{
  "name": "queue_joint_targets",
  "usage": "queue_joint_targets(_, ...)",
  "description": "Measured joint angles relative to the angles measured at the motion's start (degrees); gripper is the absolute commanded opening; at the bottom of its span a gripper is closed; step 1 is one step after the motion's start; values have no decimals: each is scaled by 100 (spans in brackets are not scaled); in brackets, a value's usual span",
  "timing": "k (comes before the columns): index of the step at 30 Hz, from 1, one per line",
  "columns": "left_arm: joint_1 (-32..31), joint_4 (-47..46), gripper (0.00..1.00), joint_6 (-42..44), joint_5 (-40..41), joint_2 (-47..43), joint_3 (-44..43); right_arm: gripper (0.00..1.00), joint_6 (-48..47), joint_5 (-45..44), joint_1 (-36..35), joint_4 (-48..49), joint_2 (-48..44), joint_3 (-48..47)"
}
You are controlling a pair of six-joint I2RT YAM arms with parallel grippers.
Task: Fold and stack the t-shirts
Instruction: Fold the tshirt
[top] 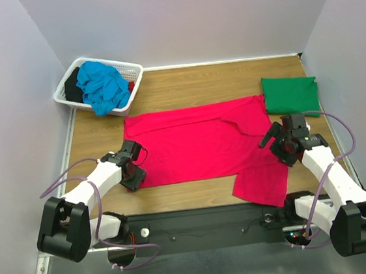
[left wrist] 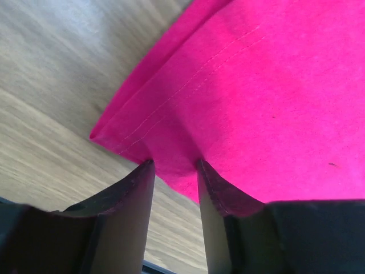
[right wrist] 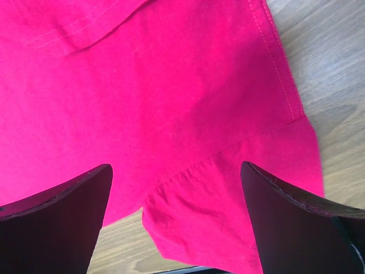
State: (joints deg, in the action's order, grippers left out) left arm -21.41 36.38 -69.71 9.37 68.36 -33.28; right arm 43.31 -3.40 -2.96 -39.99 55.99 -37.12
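Note:
The crimson-pink t-shirt lies spread flat across the middle of the table, one sleeve hanging toward the front edge at the right. My left gripper is at its near left corner, the jaws narrowly open astride the hem. My right gripper hovers wide open over the right sleeve, holding nothing. The green t-shirt lies folded at the back right. The turquoise-blue t-shirt is crumpled in the basket.
The white lattice laundry basket stands at the back left corner, with dark cloth beside the blue tee inside. Walls close in the table on three sides. The black rail with the arm bases runs along the near edge.

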Motion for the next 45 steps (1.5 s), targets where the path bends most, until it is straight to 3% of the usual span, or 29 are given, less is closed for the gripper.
queue_joint_targets(7, -13, -24, 54, -44, 39, 319, -184, 100, -4, 79, 0, 24, 0, 0)
queue_joint_targets(8, -13, -9, 40, -42, 37, 361, -205, 100, -4, 92, 0, 24, 0, 0)
queue_joint_targets(10, -13, 15, 25, 0, 48, 385, -210, 100, -4, 131, 0, 24, 0, 0)
queue_joint_targets(11, -13, 15, 7, 7, 50, 385, -210, 100, -2, 160, 0, 22, 0, 0)
queue_joint_targets(13, -9, 11, 0, 15, 63, 382, -195, 100, 2, 210, 0, 24, -11, 4)
queue_joint_targets(23, -13, -136, 0, 98, 48, 273, -129, 100, 50, 258, 0, -214, -245, 22)
queue_joint_targets(32, -13, -422, 0, 315, 116, -81, 131, 100, 133, 656, 0, -1377, -817, 101)
queue_joint_targets(38, -13, -656, 0, 452, 116, -149, 214, 100, 138, 796, -76, -1838, -610, 337)
queue_joint_targets(43, -13, -859, 0, 516, 116, -142, 247, 99, 413, 660, -949, -1851, 149, 337)
queue_joint_targets(45, -13, -914, 0, 518, 118, -142, 256, 93, 568, 575, -1379, -1851, 334, 337)
